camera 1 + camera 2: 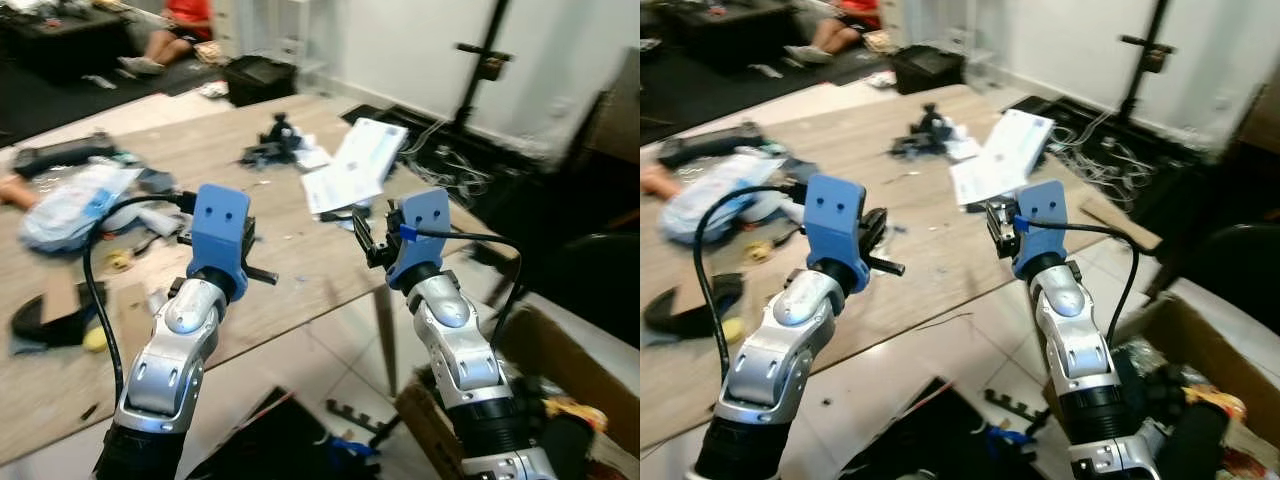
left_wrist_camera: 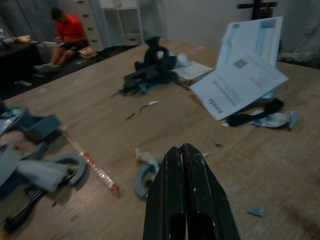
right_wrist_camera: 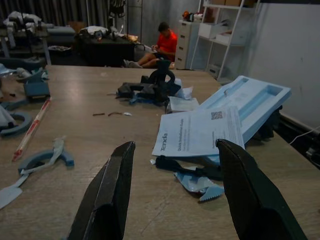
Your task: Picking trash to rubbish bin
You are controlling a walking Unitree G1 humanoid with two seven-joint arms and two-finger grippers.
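Both arms are raised over the near edge of a wooden table (image 1: 205, 140) strewn with litter. My left gripper (image 2: 182, 200) is shut and holds nothing; just beyond its tips lies a small blue ring scrap (image 2: 142, 177). My right gripper (image 3: 175, 192) is open with nothing between its fingers, and it faces a white printed leaflet (image 3: 197, 132) lying on a pale blue moulded tray (image 3: 250, 97). A black strap (image 3: 175, 164) and torn blue plastic bits (image 3: 197, 182) lie in front of the leaflet. In the eye views the leaflet (image 1: 340, 185) is just beyond the right gripper (image 1: 362, 235).
A black clamp-like tool (image 1: 275, 140) stands at the far middle of the table, and a blue-and-white bag (image 1: 70, 200) lies at the left. An open cardboard box (image 1: 560, 370) with things in it stands on the floor at lower right. A person in red (image 1: 185, 25) sits far behind.
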